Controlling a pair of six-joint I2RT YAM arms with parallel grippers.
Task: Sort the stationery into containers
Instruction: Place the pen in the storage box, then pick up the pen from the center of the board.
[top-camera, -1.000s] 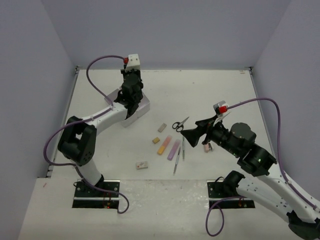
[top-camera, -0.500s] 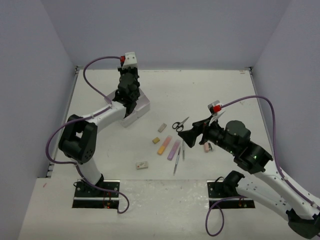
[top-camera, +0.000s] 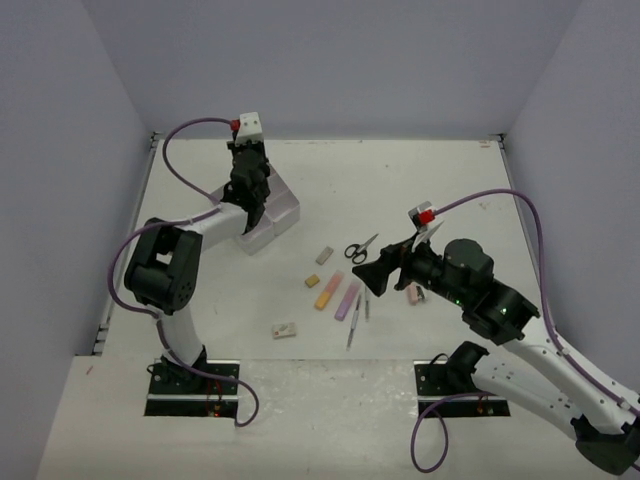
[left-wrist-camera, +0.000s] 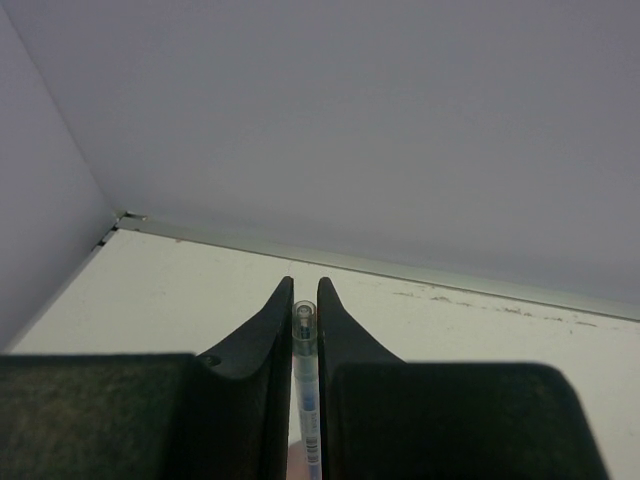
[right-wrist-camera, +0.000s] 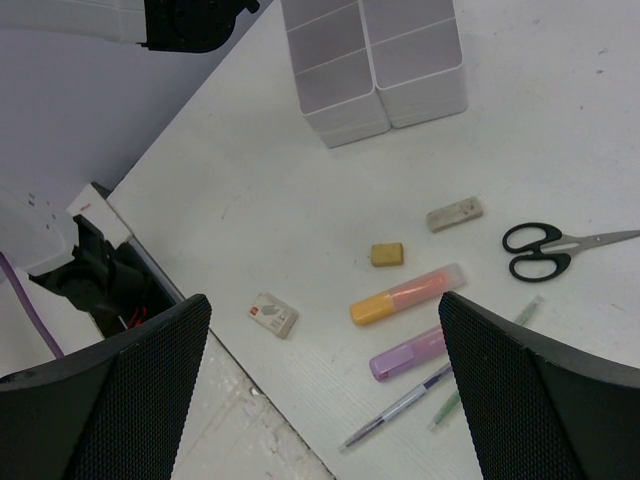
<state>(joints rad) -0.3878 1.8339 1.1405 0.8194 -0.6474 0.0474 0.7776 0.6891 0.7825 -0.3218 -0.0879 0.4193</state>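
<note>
My left gripper (left-wrist-camera: 305, 287) is shut on a thin clear pen (left-wrist-camera: 306, 345) with blue ink. In the top view it (top-camera: 254, 208) hangs over the white bins (top-camera: 283, 212). My right gripper (right-wrist-camera: 325, 390) is open and empty above the loose stationery; it shows in the top view (top-camera: 372, 274). Below it lie black-handled scissors (right-wrist-camera: 545, 250), an orange highlighter (right-wrist-camera: 405, 294), a purple highlighter (right-wrist-camera: 408, 352), a pen (right-wrist-camera: 395, 412), a green pen (right-wrist-camera: 490, 370), a beige eraser (right-wrist-camera: 455, 213), a tan eraser (right-wrist-camera: 387, 254) and a white labelled eraser (right-wrist-camera: 272, 314). The bins (right-wrist-camera: 375, 70) stand beyond them.
A small pink piece (top-camera: 412, 293) lies right of the pens, under my right arm. The white eraser (top-camera: 284, 329) sits nearest the table's front edge (top-camera: 300, 358). Grey walls close in the table at the back and sides.
My left gripper has moved a little left and down over the bins, still holding the pen. My right gripper has barely moved.
</note>
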